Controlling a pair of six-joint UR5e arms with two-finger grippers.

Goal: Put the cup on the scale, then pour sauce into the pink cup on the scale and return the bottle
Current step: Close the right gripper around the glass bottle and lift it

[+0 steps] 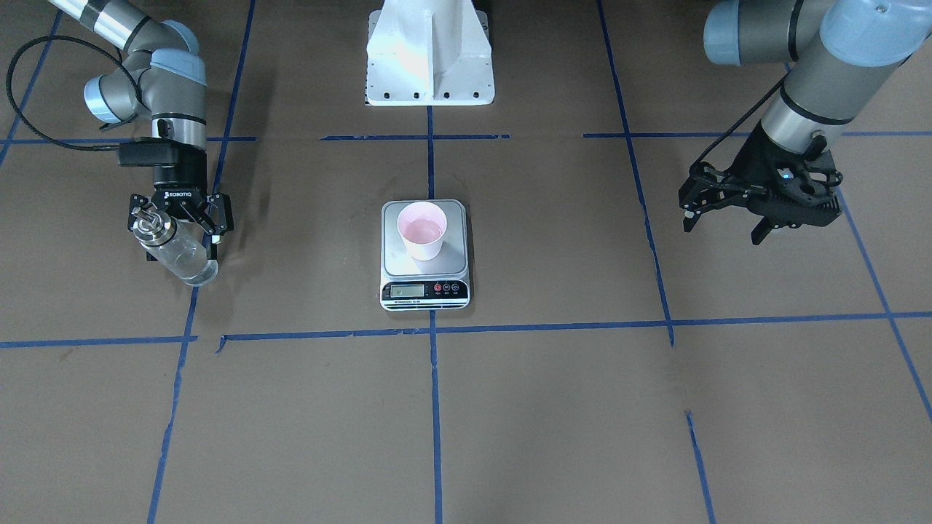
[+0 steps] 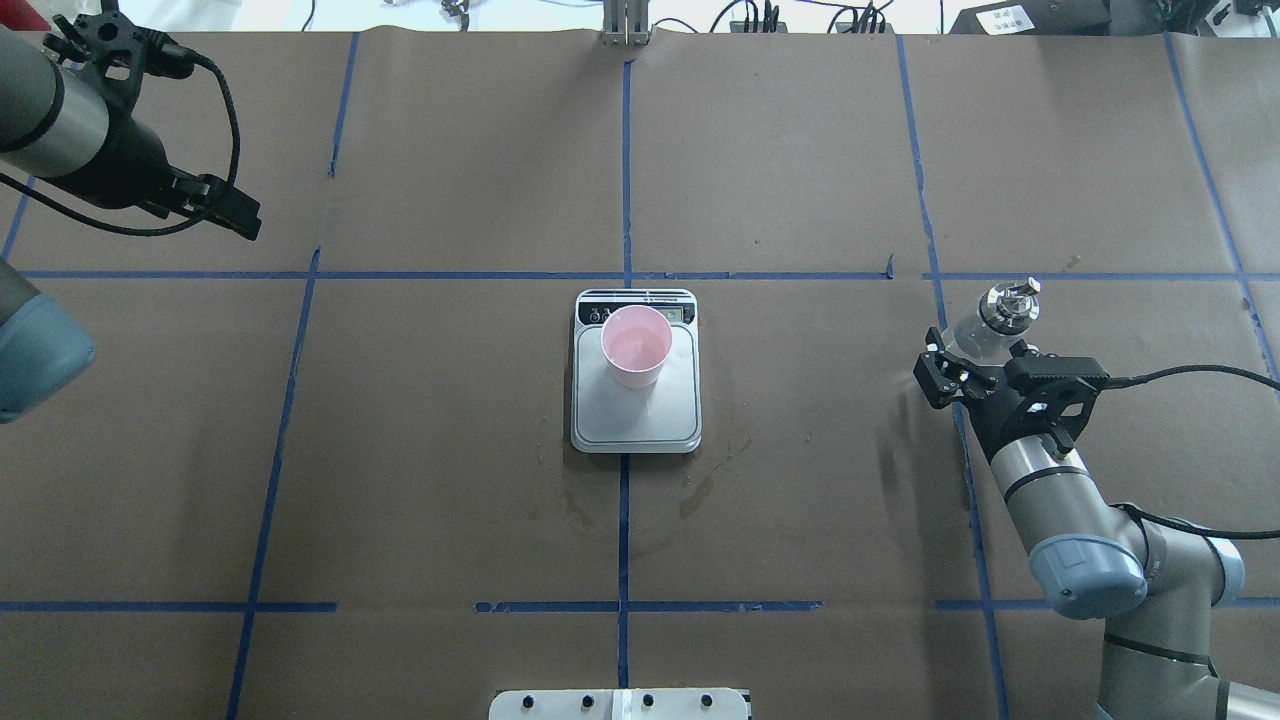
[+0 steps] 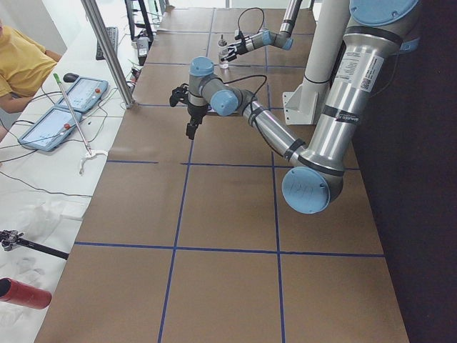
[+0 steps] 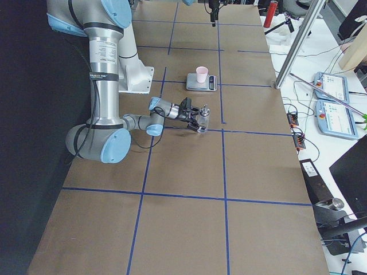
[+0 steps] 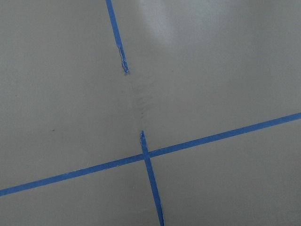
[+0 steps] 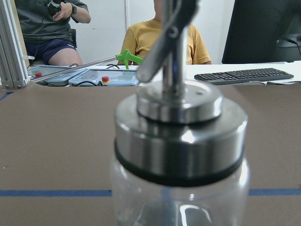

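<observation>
In the front-facing view you see one cup point(image 1: 421, 231) upright on one scale point(image 1: 424, 255) at the desk's middle, and one bottle point(image 1: 175, 246) clamped between the right gripper's point(image 1: 177, 222) fingers, toward the picture's left side; "ROBOTIQ" reads on that gripper. The left gripper point(image 1: 721, 216) hangs with its fingers spread and nothing between them. From overhead, bare desk point(image 2: 800, 500) surrounds the scale on every side. Your right wrist view fills with the bottle's silver collar point(image 6: 181, 136).
</observation>
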